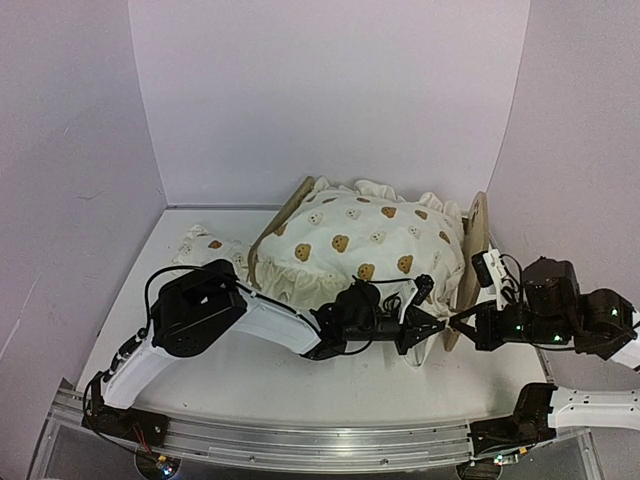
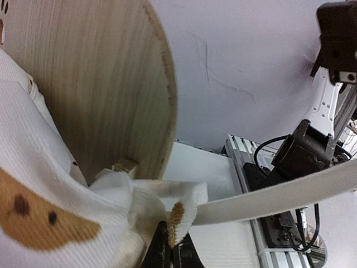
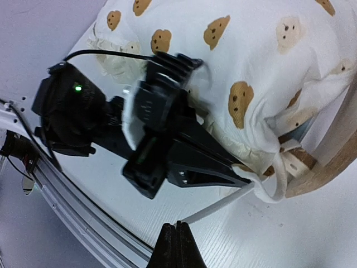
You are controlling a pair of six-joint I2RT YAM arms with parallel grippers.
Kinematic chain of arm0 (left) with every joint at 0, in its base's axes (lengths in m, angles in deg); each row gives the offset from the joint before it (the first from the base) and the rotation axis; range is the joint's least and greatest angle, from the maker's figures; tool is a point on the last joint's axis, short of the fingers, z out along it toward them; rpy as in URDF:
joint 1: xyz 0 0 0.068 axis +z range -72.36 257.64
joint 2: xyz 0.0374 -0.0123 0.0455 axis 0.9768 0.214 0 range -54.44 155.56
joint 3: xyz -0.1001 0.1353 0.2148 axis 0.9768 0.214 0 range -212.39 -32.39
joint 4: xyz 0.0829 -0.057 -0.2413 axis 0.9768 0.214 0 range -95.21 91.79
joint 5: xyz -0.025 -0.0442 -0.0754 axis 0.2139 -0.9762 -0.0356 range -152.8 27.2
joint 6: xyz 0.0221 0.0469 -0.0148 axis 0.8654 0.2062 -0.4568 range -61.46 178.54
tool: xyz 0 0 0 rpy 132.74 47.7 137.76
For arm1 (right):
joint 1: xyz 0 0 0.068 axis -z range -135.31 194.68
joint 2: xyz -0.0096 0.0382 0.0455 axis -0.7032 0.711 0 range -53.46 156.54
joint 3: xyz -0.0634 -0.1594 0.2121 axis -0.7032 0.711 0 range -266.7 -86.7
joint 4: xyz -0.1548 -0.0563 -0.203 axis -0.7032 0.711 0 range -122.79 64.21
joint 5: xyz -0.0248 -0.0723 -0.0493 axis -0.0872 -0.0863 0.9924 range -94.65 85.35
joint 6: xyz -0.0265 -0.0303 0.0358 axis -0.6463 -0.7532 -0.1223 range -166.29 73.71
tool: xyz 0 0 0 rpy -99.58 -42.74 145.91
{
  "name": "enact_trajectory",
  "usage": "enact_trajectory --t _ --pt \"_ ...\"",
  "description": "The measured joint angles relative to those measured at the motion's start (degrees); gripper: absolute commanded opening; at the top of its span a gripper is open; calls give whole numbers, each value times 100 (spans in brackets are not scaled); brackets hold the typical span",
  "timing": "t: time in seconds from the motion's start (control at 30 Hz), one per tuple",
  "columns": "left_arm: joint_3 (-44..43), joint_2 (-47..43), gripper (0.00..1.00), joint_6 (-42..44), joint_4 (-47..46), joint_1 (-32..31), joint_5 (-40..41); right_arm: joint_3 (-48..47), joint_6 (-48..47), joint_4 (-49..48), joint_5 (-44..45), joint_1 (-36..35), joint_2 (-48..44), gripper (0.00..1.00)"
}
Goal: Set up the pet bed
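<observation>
Cream cushion [image 1: 370,240] corner pinched in left tool [image 3: 244,180]; right tool [image 3: 176,230] clamps the tie [image 3: 223,204]. Keep it taut, loop around the bed [image 2: 100,84] frame.

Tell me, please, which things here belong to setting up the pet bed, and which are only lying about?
In the job: pet bed; bear-print cushion on it; its tie, stretched between the left end effector (shut on the cushion corner) and the right end effector (shut on the tie).
Lying about: small pillow, left of the bed, untouched.
</observation>
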Motion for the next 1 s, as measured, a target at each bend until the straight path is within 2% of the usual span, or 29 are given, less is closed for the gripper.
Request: enact_trajectory --t 0.2,0.33,0.4,0.57,0.6,0.67,0.73,0.83,0.9,1.0 --pt "-313 249 0 96 275 -11 -4 -70 -343 -208 -170 -2 13 0" --pt "-44 153 6 289 289 -28 68 -177 -490 -332 -133 20 175 0" --pt "398 -42 15 409 343 -35 149 -278 -557 -428 -90 22 389 0" --pt "1333 -557 54 732 597 -44 225 -365 -660 -623 -208 -13 815 0" --pt "1517 -704 67 793 638 -44 260 -391 -669 -612 -249 -13 855 0" --pt "1958 -1082 74 892 752 -44 308 -448 -684 -533 -267 -13 872 0" --pt "2267 -1464 71 933 881 -35 367 -509 -706 -396 -284 -13 876 0" --pt "2323 -1856 60 881 898 52 341 -527 -741 -330 -295 -13 885 0" --pt "2149 -1910 48 844 870 186 328 -535 -748 -326 -313 -13 929 0" --pt "1659 -1685 39 793 868 476 310 -612 -778 -317 -356 -13 1091 0"
